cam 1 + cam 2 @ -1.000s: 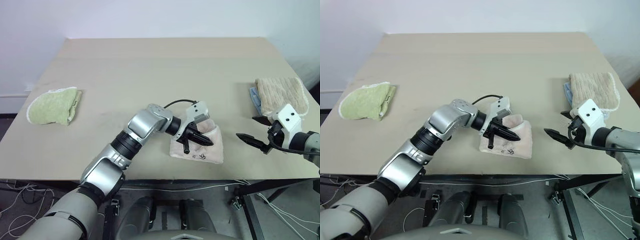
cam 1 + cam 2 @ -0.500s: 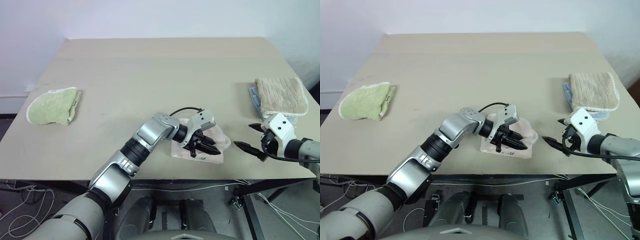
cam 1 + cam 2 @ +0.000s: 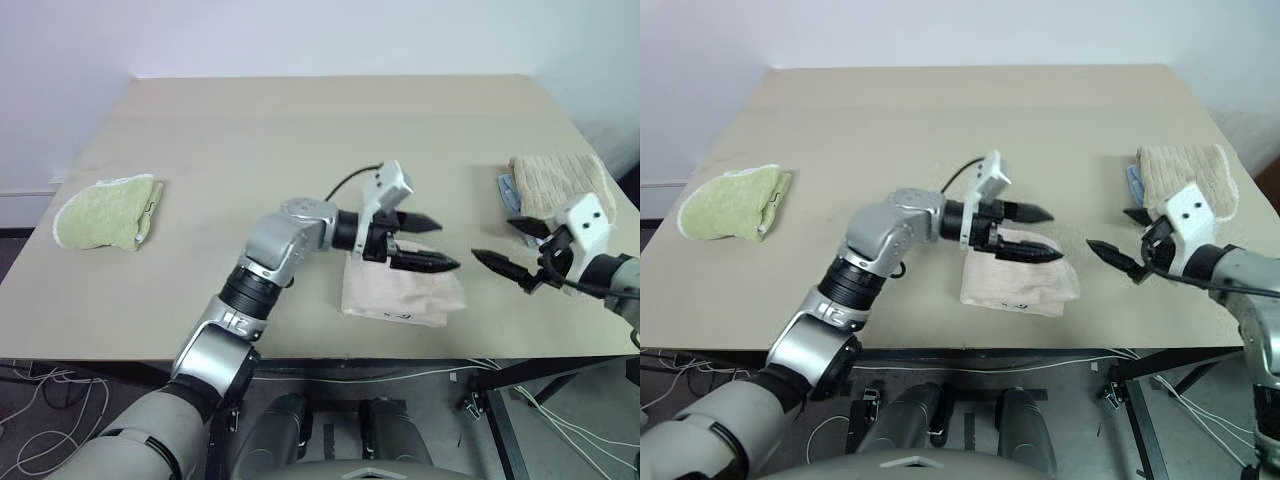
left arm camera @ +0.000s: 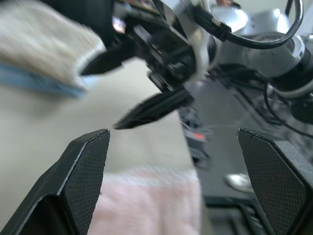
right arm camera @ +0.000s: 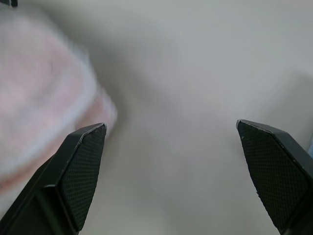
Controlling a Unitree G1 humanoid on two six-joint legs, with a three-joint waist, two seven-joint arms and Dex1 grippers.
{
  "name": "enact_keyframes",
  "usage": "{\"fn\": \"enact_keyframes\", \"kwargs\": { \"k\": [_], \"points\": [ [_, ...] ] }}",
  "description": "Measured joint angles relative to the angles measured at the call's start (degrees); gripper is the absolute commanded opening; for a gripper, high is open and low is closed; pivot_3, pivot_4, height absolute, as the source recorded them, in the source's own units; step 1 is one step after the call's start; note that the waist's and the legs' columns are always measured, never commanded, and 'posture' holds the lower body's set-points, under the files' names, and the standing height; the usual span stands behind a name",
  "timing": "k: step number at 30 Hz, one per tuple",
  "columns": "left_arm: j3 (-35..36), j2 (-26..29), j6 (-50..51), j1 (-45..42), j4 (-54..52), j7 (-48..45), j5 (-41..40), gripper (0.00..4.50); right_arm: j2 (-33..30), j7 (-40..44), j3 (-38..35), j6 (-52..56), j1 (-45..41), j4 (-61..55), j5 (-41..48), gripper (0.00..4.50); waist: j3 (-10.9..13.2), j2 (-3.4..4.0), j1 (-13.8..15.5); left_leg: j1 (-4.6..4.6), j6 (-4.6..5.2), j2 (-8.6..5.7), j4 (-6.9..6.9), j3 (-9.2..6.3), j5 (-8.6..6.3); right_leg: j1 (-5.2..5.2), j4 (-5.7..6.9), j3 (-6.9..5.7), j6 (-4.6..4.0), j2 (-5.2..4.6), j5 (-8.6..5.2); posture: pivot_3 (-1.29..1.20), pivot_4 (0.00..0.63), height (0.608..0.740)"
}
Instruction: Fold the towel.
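- The tabletop [image 3: 300, 140] is a wide, pale beige board; most of its far half lies bare.
- The towel [image 3: 400, 292], pale pink terry, lies folded into a rough rectangle close to the tabletop's near edge, a little right of the middle. A tiny dark mark sits on it near that edge. Nothing lies on it.
- The left gripper [image 3: 425, 243] hangs well above the towel's far part, pointing toward the tabletop's right edge. Its jaws are spread wide and carry nothing; the lower finger shows over the pink cloth with no clear contact.
- The right gripper [image 3: 508, 246] hovers near the tabletop's right edge, its tips turned toward the towel and the left gripper. Its jaws are likewise spread wide and empty. A gap of bare board separates the two grippers' tips.
- The right wrist view shows the towel's rounded pink edge lying ahead of the right gripper on the bare board.
- A beige ribbed towel [image 3: 555, 182] rests at the tabletop's right edge, just behind the right gripper, stacked on a light blue cloth [image 3: 508, 192] whose edge peeks out on its inner side.
- A light green towel [image 3: 105, 212] lies folded at the tabletop's left edge, well apart from everything else.
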Motion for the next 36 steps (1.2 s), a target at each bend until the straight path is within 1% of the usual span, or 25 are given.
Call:
{"fn": "enact_keyframes", "kwargs": {
  "k": [3,5,6,7,9,14,18,23,26,30,33,36],
  "points": [
    [1.2,2.6,-5.6,1.1,-0.3,1.1,1.2,4.44,2.1,-0.7,-0.8,3.0,-2.5,-0.4,4.4,3.89,0.0,0.0,-0.1,0.1,0.0,0.0,-0.05,0.02,0.0,0.04,0.02,0.05,0.0,0.0,0.0,0.0,0.15,0.74],
    [1.9,3.9,-7.5,2.4,-0.5,2.1,1.5,4.44,3.8,-1.0,-0.2,4.1,-3.1,-1.5,6.3,3.28,0.0,0.01,-0.1,0.1,0.0,0.01,-0.05,0.02,0.0,0.04,0.04,0.05,0.0,0.0,0.0,0.0,0.15,0.74],
    [2.2,4.6,-8.3,3.4,-0.9,2.7,1.7,4.05,4.6,-1.2,0.4,4.6,-3.4,-2.2,7.2,2.88,0.0,0.01,0.0,0.1,0.0,0.01,-0.04,0.02,0.0,0.04,0.04,0.05,-0.01,0.0,0.0,0.0,0.15,0.74],
    [2.6,5.3,-8.5,4.3,-1.4,3.0,1.8,3.8,5.3,-1.5,1.3,4.8,-3.5,-2.7,7.7,2.52,0.0,0.01,0.0,0.1,0.0,0.0,-0.04,0.03,0.0,0.04,0.03,0.06,0.0,0.0,0.0,0.0,0.15,0.74],
    [3.0,6.1,-8.7,5.9,-2.7,3.1,1.4,3.16,6.7,-2.1,2.8,5.1,-3.9,-3.4,8.1,1.81,0.0,0.01,0.0,0.09,0.01,0.0,-0.02,0.03,0.0,0.04,0.04,0.07,0.0,-0.01,0.0,0.0,0.15,0.74],
    [4.8,6.8,-8.3,8.9,-6.4,4.8,-0.4,1.37,9.3,-2.5,7.3,5.3,-4.8,-4.0,9.2,0.03,0.0,0.01,0.0,0.11,0.0,-0.01,0.0,0.04,0.0,0.04,0.08,0.06,0.0,-0.01,0.0,0.0,0.15,0.74],
    [4.4,7.3,-8.3,11.4,-7.2,5.6,-0.3,0.02,11.4,-2.8,10.3,5.3,-6.9,-3.9,9.3,0.0,0.0,0.02,-0.2,0.17,-0.01,0.0,-0.01,0.04,0.0,0.03,0.17,0.09,-0.01,0.01,0.0,0.0,0.15,0.74],
    [3.6,7.1,-8.3,11.8,-7.3,7.5,0.2,0.02,15.3,-4.3,13.1,5.9,-10.6,-3.3,9.9,0.0,0.0,0.02,-0.1,0.19,-0.02,-0.01,0.05,0.06,0.01,0.03,0.27,0.1,-0.01,0.01,0.0,0.0,0.15,0.74],
    [2.6,7.5,-9.1,12.0,-7.3,7.2,0.7,0.02,16.7,-4.9,14.6,6.0,-11.2,-1.9,9.7,0.0,0.0,0.02,0.0,0.19,-0.02,-0.01,0.04,0.06,0.01,0.03,0.28,0.1,-0.01,0.0,0.0,0.0,0.15,0.74],
    [0.7,8.6,-9.8,14.9,-7.6,4.9,1.1,0.02,18.3,-5.7,14.8,6.4,-9.9,0.3,9.9,0.0,0.0,0.02,-0.1,0.2,-0.02,-0.01,-0.01,0.09,0.01,-0.02,0.31,0.15,-0.02,0.01,-0.01,0.0,0.15,0.74],
    [-1.4,9.3,-10.7,18.0,-7.6,4.0,2.2,0.02,20.6,-7.2,12.9,6.6,-8.3,2.3,11.1,0.0,0.0,0.04,-0.1,0.24,-0.02,-0.01,-0.01,0.13,0.01,-0.01,0.36,0.21,-0.03,0.01,-0.01,0.0,0.15,0.74],
    [-2.7,8.5,-10.2,20.2,-7.1,4.9,2.7,0.02,22.2,-8.0,12.6,6.6,-5.7,2.6,11.3,0.0,0.0,0.03,-0.1,0.24,-0.02,-0.01,0.01,0.12,0.01,-0.02,0.41,0.22,-0.03,0.01,-0.01,0.0,0.15,0.74]
  ]
}}
